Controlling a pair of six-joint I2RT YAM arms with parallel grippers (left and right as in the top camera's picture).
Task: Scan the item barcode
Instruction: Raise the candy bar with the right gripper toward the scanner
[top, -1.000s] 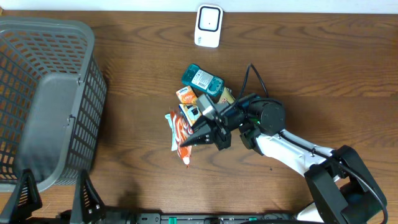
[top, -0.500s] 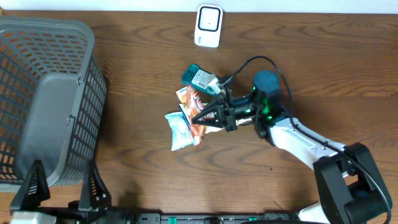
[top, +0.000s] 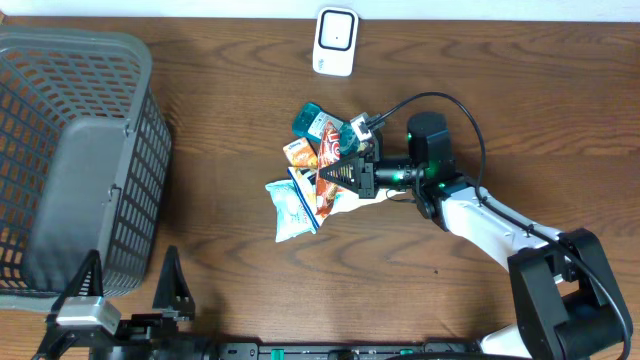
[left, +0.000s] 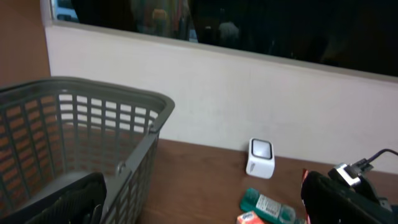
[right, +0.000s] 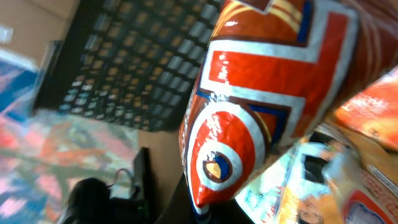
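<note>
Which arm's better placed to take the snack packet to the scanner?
Right. Its gripper is shut on the snack packet, held above the pile, with the scanner just beyond. The left gripper is open, empty, down by the basket.

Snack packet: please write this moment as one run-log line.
right gripper: shut on snack packet | left gripper: open, empty | white scanner: apart from packet

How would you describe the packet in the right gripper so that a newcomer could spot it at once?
On the wooden table, right of the grey basket, lies a heap of snack packs. The right gripper is shut on the packet at its middle. Unlike the teal pack and pale blue pouch nearby, it is glossy red with white and blue bands.
</note>
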